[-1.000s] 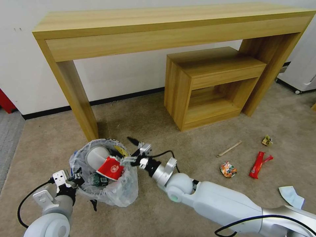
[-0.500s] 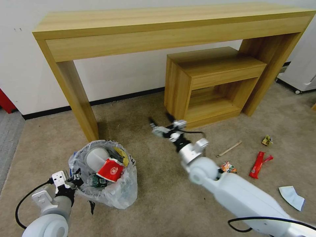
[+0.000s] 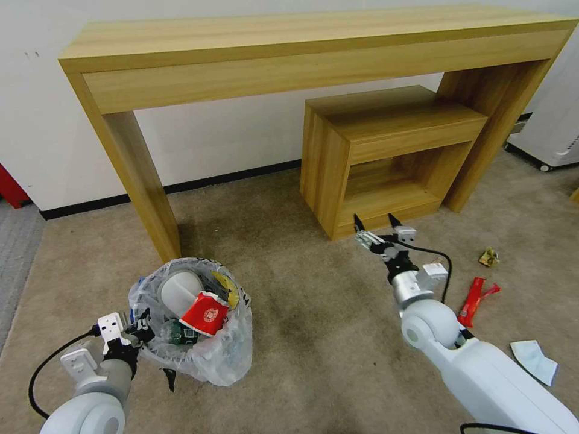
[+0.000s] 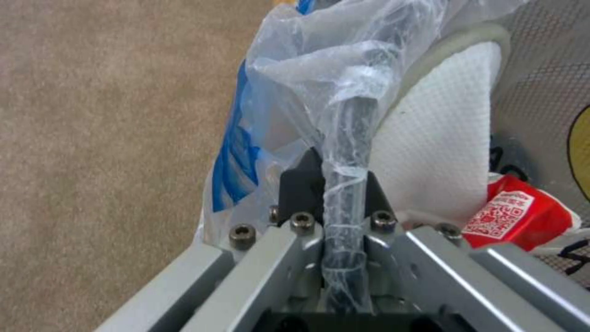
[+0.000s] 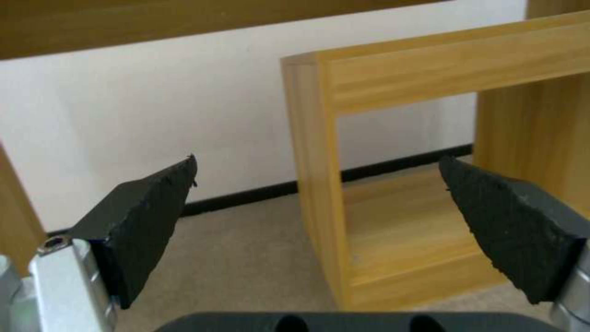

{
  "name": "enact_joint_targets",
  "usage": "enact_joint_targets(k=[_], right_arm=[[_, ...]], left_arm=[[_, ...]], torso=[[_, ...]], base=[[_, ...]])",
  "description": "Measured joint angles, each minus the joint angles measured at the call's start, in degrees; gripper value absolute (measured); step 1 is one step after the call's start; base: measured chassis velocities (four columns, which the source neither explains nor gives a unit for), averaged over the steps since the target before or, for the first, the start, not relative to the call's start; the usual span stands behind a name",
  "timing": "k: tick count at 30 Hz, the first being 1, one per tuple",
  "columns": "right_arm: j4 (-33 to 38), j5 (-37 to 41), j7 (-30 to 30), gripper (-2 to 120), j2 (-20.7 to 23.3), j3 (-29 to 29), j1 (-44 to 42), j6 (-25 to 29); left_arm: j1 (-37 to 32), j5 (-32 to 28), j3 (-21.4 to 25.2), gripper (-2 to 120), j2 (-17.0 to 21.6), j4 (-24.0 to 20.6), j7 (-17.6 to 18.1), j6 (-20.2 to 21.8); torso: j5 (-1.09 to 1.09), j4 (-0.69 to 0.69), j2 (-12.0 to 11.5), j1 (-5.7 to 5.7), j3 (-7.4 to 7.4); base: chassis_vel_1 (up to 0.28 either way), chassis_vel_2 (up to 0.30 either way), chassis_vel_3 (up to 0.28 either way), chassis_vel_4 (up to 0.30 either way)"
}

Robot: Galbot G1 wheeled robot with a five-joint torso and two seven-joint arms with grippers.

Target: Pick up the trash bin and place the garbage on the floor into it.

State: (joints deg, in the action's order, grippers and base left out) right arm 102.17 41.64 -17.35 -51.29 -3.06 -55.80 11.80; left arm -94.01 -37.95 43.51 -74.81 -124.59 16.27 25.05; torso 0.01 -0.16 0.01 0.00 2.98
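The trash bin (image 3: pixel 199 349), lined with a crinkled clear bag, is at the lower left over the beige floor (image 3: pixel 313 337). My left gripper (image 3: pixel 137 319) is shut on its rim (image 4: pixel 350 138). Inside lie a white slipper (image 3: pixel 178 289), a red-white paper cup (image 3: pixel 205 313) and a tiny bottle (image 3: pixel 175 331). My right gripper (image 3: pixel 379 228) hangs open and empty in front of the small wooden stool, well right of the bin. Garbage on the floor to its right includes a red wrapper (image 3: pixel 473 298), a crumpled yellowish scrap (image 3: pixel 490 257) and a pale tissue (image 3: pixel 534 360).
A long wooden console table (image 3: pixel 301 48) stands against the wall, with a smaller open wooden stool (image 3: pixel 386 144) under its right half. A white appliance (image 3: pixel 555 132) sits at the far right. Grey ribbed carpet (image 3: pixel 15 253) borders the left edge.
My right arm has swung away from the bin to the right and now points at the stool, gripper open. The paper cup stays in the bin. The left arm has kept its hold.
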Motion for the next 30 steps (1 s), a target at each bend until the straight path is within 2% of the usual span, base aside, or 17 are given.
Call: enact_joint_targets(k=[3,18,30], right_arm=[[0.5,-1.9,-0.6,100,-0.3,-3.0,-3.3,0.1],[1.1,-9.5,-2.3,100,-2.5,-11.1,-12.1,0.6],[1.1,-11.2,-2.4,100,-3.4,-13.1,-14.2,1.1]], left_arm=[[-0.2,0.6,0.0,1,0.1,0.0,-0.3,-0.2],[0.0,2.0,-0.6,1,-0.4,0.4,-1.1,-1.3],[0.2,2.1,-0.9,1,-0.2,0.6,-1.2,-1.4]], torso=[[0.00,0.01,0.0,0.00,0.00],[-0.01,0.01,0.0,0.00,0.00],[-0.01,0.01,0.0,0.00,0.00]], base=[[0.000,0.000,0.000,0.000],[-0.012,-0.010,-0.010,-0.011],[-0.080,-0.080,-0.074,-0.083]])
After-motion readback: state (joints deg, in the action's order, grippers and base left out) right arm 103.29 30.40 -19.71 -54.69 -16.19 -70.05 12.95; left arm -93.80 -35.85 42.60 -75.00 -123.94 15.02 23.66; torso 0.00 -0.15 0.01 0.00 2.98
